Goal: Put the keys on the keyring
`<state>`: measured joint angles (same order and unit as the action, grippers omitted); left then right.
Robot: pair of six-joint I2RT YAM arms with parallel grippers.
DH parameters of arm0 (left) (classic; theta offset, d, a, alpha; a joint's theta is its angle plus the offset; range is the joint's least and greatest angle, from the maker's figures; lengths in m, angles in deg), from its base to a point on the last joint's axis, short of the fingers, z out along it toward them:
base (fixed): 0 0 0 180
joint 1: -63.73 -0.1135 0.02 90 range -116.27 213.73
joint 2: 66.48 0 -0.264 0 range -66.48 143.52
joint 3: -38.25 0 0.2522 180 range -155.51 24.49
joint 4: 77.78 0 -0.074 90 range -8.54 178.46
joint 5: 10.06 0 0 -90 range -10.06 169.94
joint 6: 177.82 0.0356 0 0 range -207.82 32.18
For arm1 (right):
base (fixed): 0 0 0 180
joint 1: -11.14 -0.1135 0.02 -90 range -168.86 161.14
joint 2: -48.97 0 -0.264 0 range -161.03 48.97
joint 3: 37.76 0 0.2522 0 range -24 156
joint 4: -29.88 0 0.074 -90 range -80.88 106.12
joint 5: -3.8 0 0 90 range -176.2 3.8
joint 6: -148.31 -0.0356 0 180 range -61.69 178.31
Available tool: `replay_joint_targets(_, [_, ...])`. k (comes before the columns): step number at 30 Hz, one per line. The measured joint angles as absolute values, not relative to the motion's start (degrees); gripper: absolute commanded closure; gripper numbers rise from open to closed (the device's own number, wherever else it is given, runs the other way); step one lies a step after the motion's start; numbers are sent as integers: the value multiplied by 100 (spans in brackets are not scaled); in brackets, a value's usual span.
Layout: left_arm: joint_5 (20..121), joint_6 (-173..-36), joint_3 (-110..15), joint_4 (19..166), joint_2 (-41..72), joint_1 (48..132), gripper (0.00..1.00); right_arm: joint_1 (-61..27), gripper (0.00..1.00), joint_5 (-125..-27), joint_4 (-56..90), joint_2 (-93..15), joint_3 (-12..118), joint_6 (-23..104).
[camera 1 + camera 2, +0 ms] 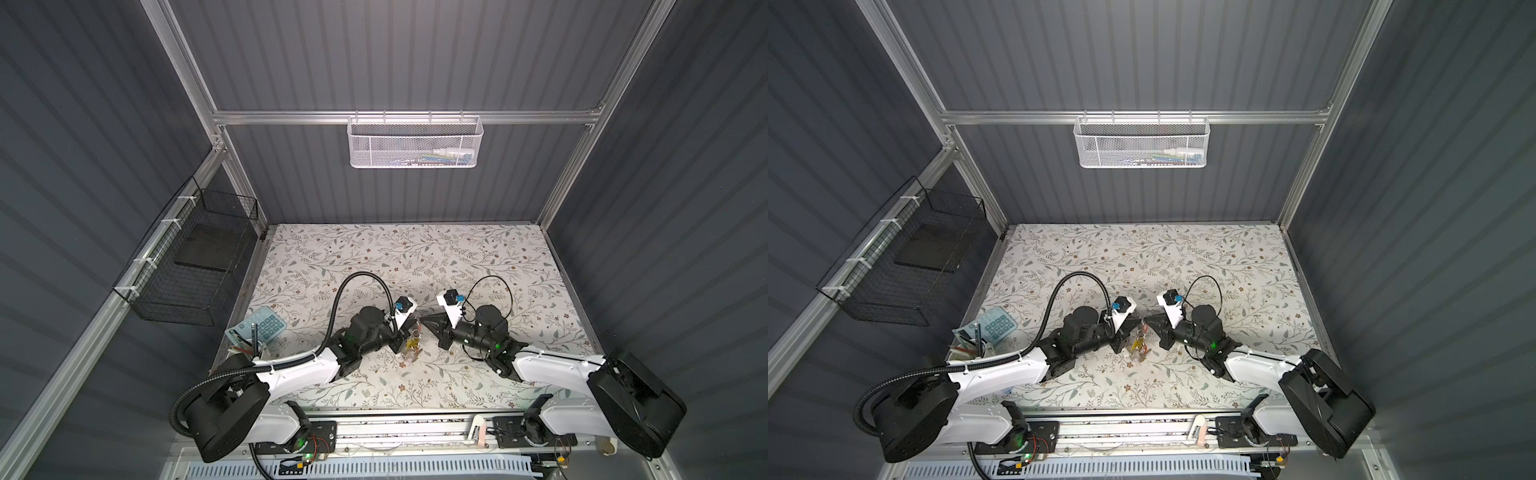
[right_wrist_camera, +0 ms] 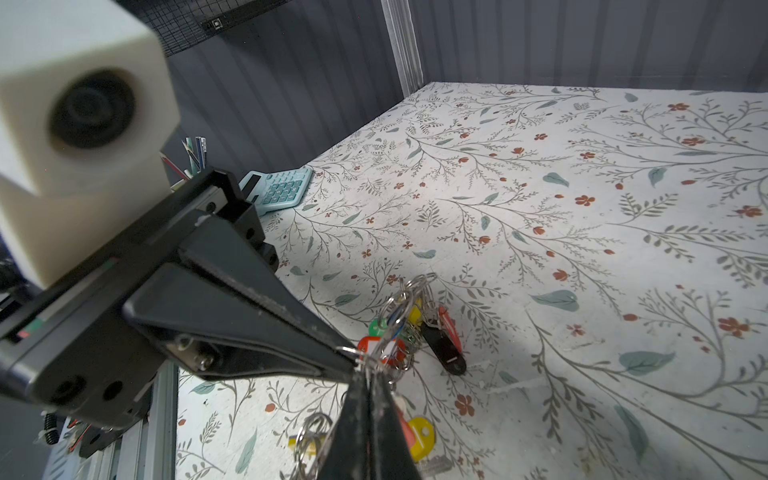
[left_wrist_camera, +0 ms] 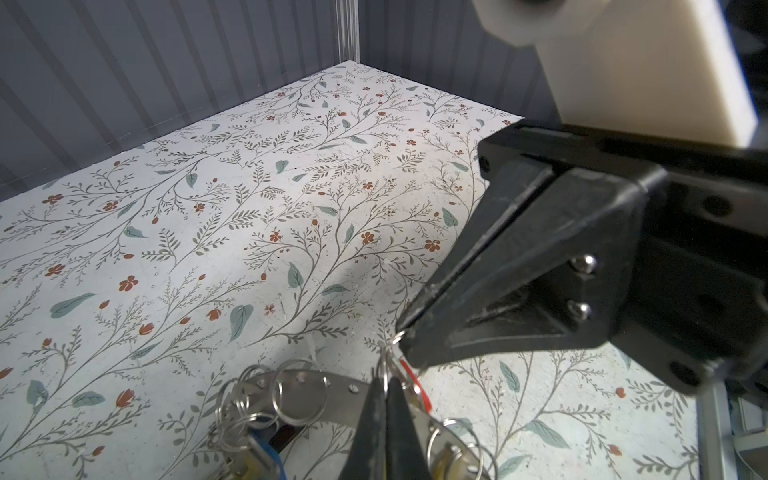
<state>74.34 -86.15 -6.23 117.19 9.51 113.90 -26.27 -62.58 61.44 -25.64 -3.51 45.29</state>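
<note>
- The left gripper (image 2: 353, 358) and the right gripper (image 3: 402, 337) meet tip to tip above the middle of the table (image 2: 582, 249), each with its fingers pressed together on a thin wire ring (image 3: 394, 338).
- The keyring (image 3: 299, 388) hangs just beneath those tips.
- The keys (image 2: 444, 343) dangle beside it, long axis steeply downward, blades toward the table. The orange-red tag (image 2: 451, 326) lies alongside them, and whether they touch the table cannot be told.

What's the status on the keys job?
Left hand and right hand shut, tips meeting on a small wire ring. Keys bunched by the keyring; threaded or not, can't tell. Calculator far aside, nothing blocking.
</note>
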Motion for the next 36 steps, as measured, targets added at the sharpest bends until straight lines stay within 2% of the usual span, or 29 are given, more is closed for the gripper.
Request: replay_joint_targets(36, [7794,-8657,-105,12268,529,11388,100,-2522,100,-5856,6105,-2842,-36,4223])
